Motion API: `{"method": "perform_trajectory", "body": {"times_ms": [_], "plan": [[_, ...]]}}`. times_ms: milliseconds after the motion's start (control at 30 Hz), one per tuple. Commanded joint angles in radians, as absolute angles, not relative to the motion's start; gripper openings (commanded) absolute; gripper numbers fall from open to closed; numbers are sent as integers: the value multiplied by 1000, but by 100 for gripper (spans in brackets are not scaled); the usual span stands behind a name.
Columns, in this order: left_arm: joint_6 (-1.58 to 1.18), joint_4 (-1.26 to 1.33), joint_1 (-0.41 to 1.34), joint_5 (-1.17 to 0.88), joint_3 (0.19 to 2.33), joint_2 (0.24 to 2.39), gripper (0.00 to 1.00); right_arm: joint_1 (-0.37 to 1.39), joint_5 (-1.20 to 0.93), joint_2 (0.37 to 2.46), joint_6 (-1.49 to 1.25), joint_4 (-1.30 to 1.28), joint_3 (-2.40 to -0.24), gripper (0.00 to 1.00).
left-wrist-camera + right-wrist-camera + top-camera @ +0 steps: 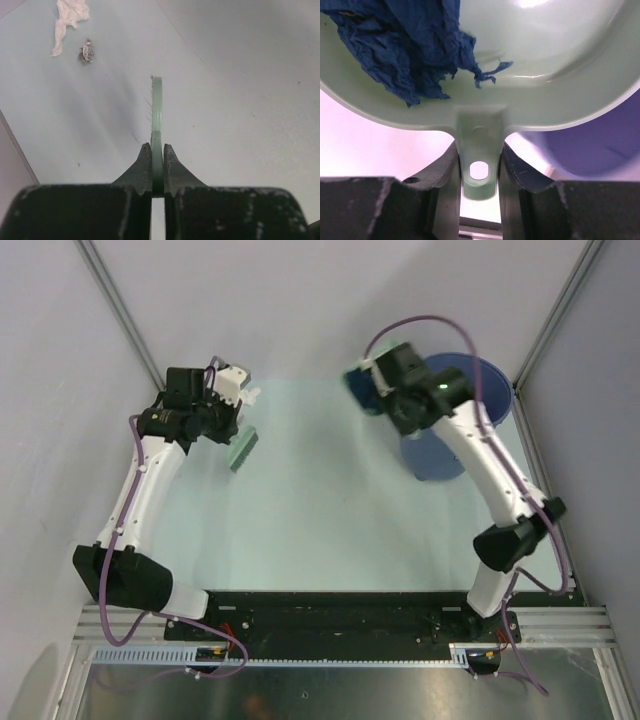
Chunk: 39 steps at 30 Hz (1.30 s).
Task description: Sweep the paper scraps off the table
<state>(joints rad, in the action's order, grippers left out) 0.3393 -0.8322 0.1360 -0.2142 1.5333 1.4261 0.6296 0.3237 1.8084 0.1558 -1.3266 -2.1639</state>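
My left gripper is shut on the thin sage-green brush, seen edge-on above the table. In the top view the brush hangs at the table's far left, by the left gripper. A white paper scrap and a small grey scrap lie on the table ahead and to the left of the brush. My right gripper is shut on the handle of the sage-green dustpan. The dustpan holds a crumpled dark blue scrap and is raised over the back middle of the table.
A dark blue round bin stands at the far right of the table, just beside and below the dustpan; its rim shows in the right wrist view. Grey walls close in the left, back and right sides.
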Motion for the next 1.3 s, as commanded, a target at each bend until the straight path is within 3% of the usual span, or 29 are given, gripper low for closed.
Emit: {"method": "perform_trajectory", "body": {"times_ms": [0, 167, 233, 367, 433, 500, 733, 967, 1267], "plan": [[327, -824, 140, -242, 1540, 1390, 0, 519, 668, 1680, 245, -1390, -2171, 0], [336, -830, 149, -241, 1539, 1390, 0, 349, 900, 1557, 561, -1060, -1955, 0], [336, -833, 155, -239, 1539, 1391, 0, 333, 926, 1468, 873, -891, -1825, 0], [336, -833, 169, -238, 1545, 1394, 0, 302, 858, 1318, 1415, -417, -1525, 0], [337, -834, 176, -235, 1549, 1396, 0, 279, 751, 1273, 1597, -406, -1433, 0], [342, -836, 186, -232, 1555, 1400, 0, 255, 645, 1255, 1658, -486, -1414, 1], [344, -844, 216, -224, 1580, 1407, 0, 173, 583, 1259, 1766, -339, -1329, 1], [368, -847, 221, -199, 1577, 1414, 0, 106, 407, 1247, 2068, 105, -1101, 1], [388, -847, 222, -192, 1586, 1428, 0, 86, 385, 1289, 2080, 240, -1098, 2]]}}
